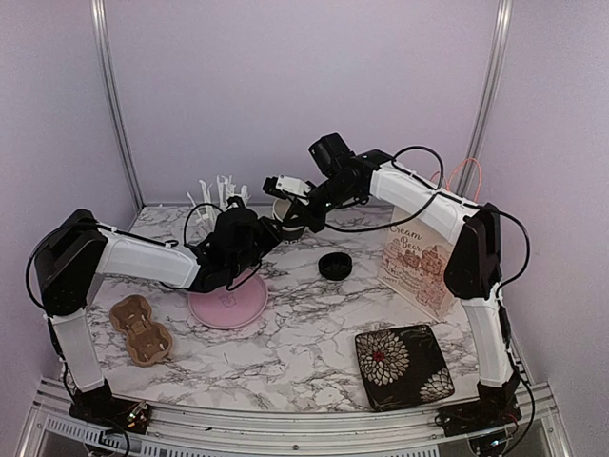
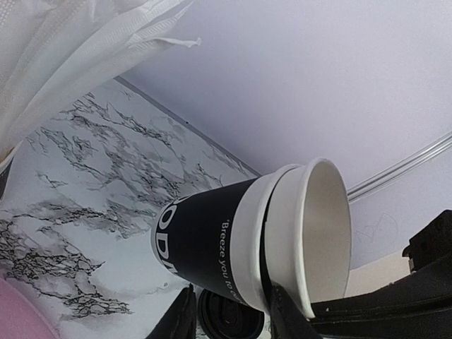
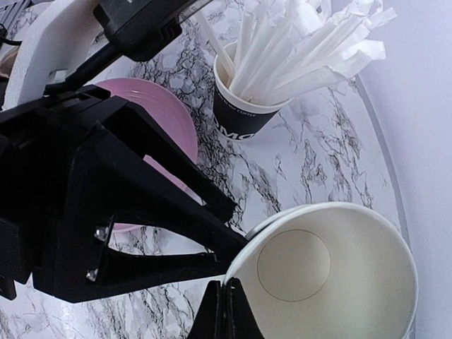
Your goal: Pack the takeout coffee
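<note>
Two takeout coffee cups are nested and held tilted in the air at the back of the table. The outer cup has black sides, a white band and small white print. The inner cup sticks partly out of it, pale inside. My left gripper is part open beside the outer cup. My right gripper is shut on the inner cup's rim. One round black lid lies on the marble, also seen between the left fingers.
A black cup full of white sticks stands at the back left. Under the left arm lies a pink plate. A brown pulp carrier is front left, a printed paper bag right, a floral square plate front right.
</note>
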You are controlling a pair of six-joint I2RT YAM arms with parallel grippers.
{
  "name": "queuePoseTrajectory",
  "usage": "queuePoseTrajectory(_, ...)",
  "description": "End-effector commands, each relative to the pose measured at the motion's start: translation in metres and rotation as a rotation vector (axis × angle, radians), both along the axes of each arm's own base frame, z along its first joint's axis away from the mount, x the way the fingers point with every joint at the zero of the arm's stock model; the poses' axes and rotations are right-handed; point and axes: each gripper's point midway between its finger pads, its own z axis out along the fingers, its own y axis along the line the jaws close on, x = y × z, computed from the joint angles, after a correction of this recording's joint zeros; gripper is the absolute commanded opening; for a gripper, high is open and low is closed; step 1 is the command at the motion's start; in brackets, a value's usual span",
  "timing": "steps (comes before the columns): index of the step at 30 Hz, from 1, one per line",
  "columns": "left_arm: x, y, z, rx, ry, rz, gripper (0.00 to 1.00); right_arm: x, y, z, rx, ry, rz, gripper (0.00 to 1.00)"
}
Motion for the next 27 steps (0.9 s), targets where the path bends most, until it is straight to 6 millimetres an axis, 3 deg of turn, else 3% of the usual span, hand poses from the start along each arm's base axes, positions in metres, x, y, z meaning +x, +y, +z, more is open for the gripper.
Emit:
queuePoseTrajectory(1, 0.014, 0.049, -0.046, 0.193, 0.09, 0.134, 0.36, -0.08, 0.03, 0.054, 0.151, 0.081, 0.294, 0.0)
queuePoseTrajectory(6, 0.014, 0.052, -0.043, 0.209, 0.083, 0.137, 0.36, -0.106, 0.025, 0.059, 0.132, 0.096, 0.393, 0.0)
queuePoseTrajectory(19, 0.012, 0.053, -0.045, 0.226, 0.089, 0.128, 0.36, -0.134, 0.008, 0.081, 0.13, 0.078, 0.49, 0.0)
queuePoseTrajectory(21, 0.011, 0.053, -0.044, 0.228, 0.087, 0.123, 0.36, -0.131, 0.009, 0.088, 0.135, 0.054, 0.46, 0.0)
queuePoseTrajectory(23, 0.01, 0.054, -0.04, 0.235, 0.078, 0.123, 0.36, -0.115, 0.014, 0.09, 0.132, -0.005, 0.397, 0.0)
queuePoseTrajectory(27, 0.006, 0.059, -0.023, 0.238, 0.045, 0.134, 0.36, -0.086, 0.017, 0.073, 0.071, -0.053, 0.289, 0.0)
